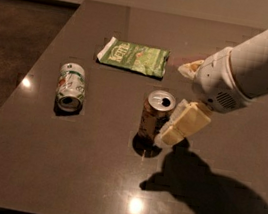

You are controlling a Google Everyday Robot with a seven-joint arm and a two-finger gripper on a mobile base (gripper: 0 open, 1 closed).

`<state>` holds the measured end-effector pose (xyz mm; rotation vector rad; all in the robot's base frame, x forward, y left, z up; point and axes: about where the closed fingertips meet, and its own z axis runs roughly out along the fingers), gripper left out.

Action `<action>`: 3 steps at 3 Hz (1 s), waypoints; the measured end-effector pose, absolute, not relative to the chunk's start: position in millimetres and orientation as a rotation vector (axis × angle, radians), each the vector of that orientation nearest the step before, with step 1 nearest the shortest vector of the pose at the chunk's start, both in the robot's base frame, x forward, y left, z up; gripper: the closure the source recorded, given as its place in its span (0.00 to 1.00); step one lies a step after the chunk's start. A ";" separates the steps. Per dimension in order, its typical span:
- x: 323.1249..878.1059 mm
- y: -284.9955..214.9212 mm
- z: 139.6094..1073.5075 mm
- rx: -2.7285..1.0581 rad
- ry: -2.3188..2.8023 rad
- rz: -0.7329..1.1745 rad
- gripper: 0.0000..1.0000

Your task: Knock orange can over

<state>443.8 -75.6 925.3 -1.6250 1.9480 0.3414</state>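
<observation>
Coppery-brown, the orange can (154,120) stood upright mid-table (63,169). At its right side sat the gripper (181,126), seemingly touching it, with nothing visibly in its grasp; it was fully open. A white-and-green can (71,86) lay toppled well apart.

White rounded arm (251,67) ends in cream end effector (182,124).

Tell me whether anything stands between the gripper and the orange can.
Nothing visible does. The gripper is right beside the upright orange can; the white-and-green can lies well off on the other side, the chip bag behind.
</observation>
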 end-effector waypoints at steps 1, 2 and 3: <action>441.2 -67.6 919.9 -1.611 1.895 0.374 0.00; 440.3 -61.1 912.8 -1.617 1.859 0.394 0.00; 440.3 -56.7 908.4 -1.628 1.853 0.398 0.17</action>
